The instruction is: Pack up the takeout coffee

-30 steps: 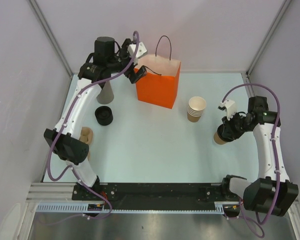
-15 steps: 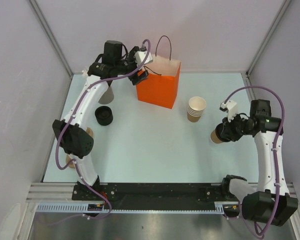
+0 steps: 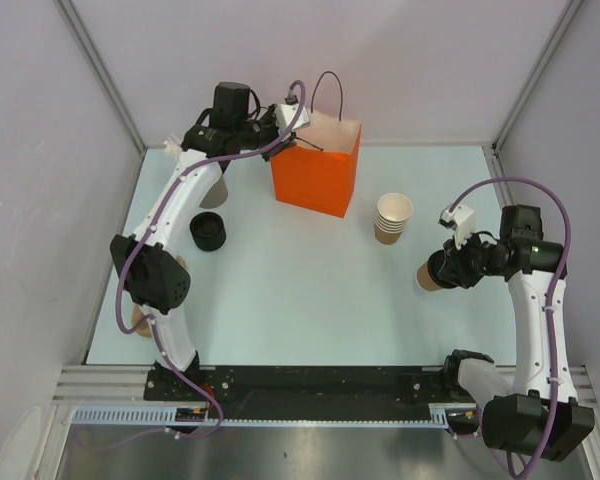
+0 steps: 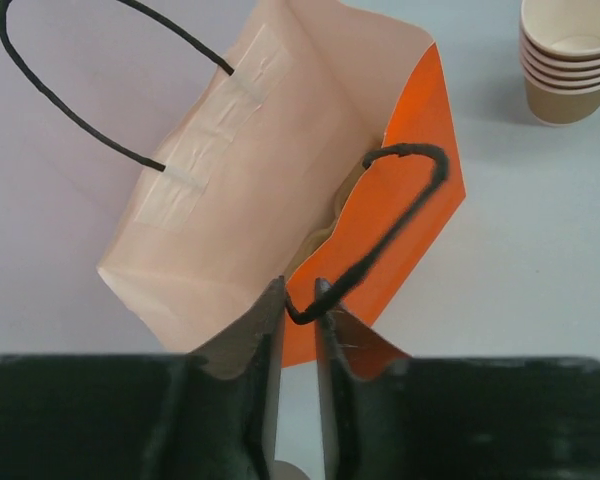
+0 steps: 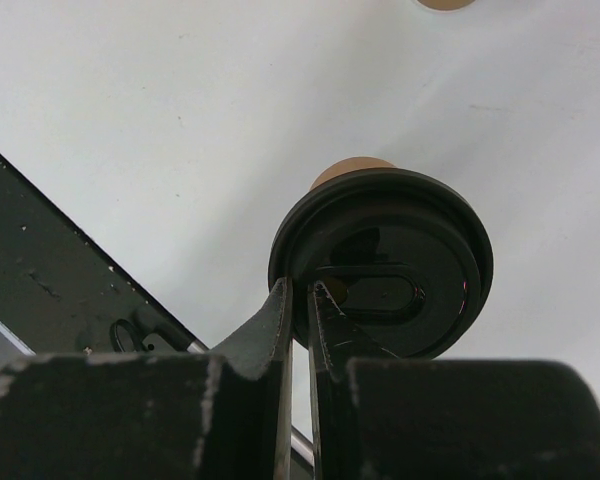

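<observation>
Bagging step: left pincer [image 4: 300, 292] nipping handle [image 4: 410, 195] of orange paper bag [image 4: 230, 190], 12 o'clock; right pincer [image 5: 298, 292] clamping takeout coffee [image 5: 380, 262]; next, presumably, carriage into bag.

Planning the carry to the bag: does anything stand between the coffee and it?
Yes. The stack of lidless cups stands close to the straight line from the takeout coffee, gripped by the right end effector, to the orange bag.

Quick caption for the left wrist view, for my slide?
Left gripper pinches the near black handle of the open orange bag, stacked cups beyond.
</observation>
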Tool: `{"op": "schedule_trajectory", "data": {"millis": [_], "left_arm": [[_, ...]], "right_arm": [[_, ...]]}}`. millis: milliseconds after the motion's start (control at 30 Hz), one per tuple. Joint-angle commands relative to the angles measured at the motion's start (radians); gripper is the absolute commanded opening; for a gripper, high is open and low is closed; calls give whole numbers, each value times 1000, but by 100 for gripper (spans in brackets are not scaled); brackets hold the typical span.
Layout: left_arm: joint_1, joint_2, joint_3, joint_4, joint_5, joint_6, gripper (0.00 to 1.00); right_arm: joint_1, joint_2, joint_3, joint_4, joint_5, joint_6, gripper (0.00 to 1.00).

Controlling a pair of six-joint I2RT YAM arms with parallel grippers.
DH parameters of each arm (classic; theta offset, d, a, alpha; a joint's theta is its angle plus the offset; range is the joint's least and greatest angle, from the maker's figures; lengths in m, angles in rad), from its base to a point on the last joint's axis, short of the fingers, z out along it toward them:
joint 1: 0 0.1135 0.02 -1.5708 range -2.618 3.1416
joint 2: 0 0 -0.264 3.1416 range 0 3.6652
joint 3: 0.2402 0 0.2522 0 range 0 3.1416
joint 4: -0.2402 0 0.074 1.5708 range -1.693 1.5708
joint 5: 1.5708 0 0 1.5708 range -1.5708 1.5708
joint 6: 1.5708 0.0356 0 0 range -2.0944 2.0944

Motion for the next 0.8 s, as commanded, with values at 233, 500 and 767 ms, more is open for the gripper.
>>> {"op": "schedule_trajectory", "data": {"millis": [233,500,767], "left_arm": [[-25,-66,-2,19,24,-20,0],[-47,-157,-71,24,-37,-130,0],[-110,-300,-195,27,-109,-196,0]], "right_arm": [[-3,-27,-6,10,-52,17,0],[-3,-26,-6,46,-40,50,0],[-3,-27,-6,48,-49,50,0]]}}
